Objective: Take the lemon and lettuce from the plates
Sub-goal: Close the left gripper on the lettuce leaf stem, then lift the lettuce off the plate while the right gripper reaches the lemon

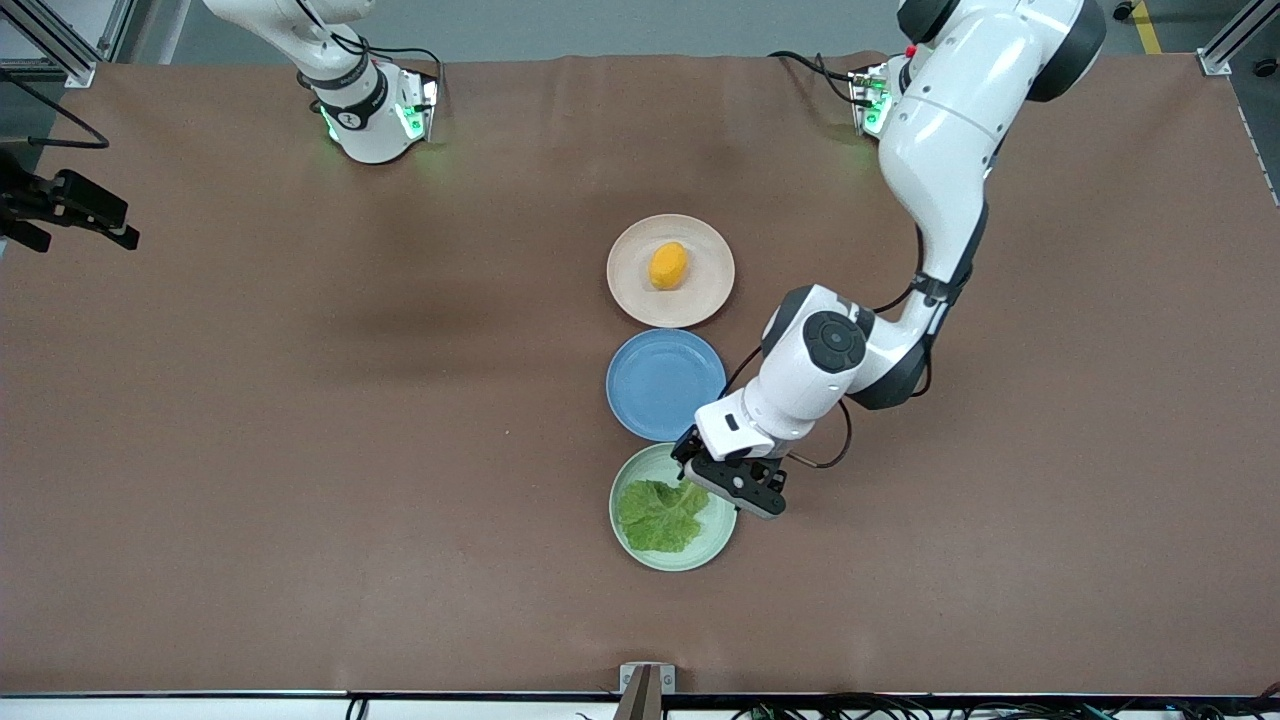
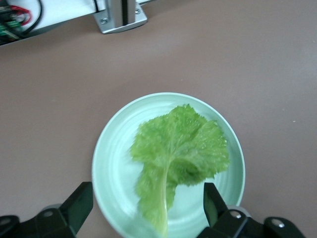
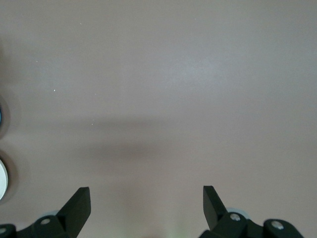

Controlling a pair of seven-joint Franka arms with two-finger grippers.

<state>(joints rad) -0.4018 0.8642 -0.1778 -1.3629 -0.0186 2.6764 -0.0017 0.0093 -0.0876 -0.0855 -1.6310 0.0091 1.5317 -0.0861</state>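
Left gripper (image 2: 146,208): hangs over the edge of the mint green plate (image 1: 630,535), at the plate's rim toward the left arm's end of the table; fingers spread wide, nothing between them.
Left fingers (image 2: 77,206): in the left wrist view the two black fingers stand apart with the lettuce's stalk end lying between them, below the fingertips and untouched.
Lettuce (image 2: 176,158): a single crinkled green leaf lying flat in the mint green plate; the pale rib runs from the stalk, which sits in the gap between the fingers, up into the broad ruffled part that fans away from them.
Lemon (image 1: 667,266): rests on the beige-pink plate (image 1: 630,290), well apart from both grippers, farther from the front camera than the blue plate (image 1: 640,400).
Plates: the three lie in a row, beige-pink farthest from the front camera, blue in the middle, mint green nearest.
Right gripper (image 3: 146,208): waits up over bare brown table (image 3: 173,74); fingers wide apart and holding nothing.
Cut off: in the front view the left gripper's body covers part of the mint plate's rim and the leaf's stalk end; the right arm's hand lies partly outside that view.
Hard to make out: slivers of plate rims at the edge of the right wrist view.
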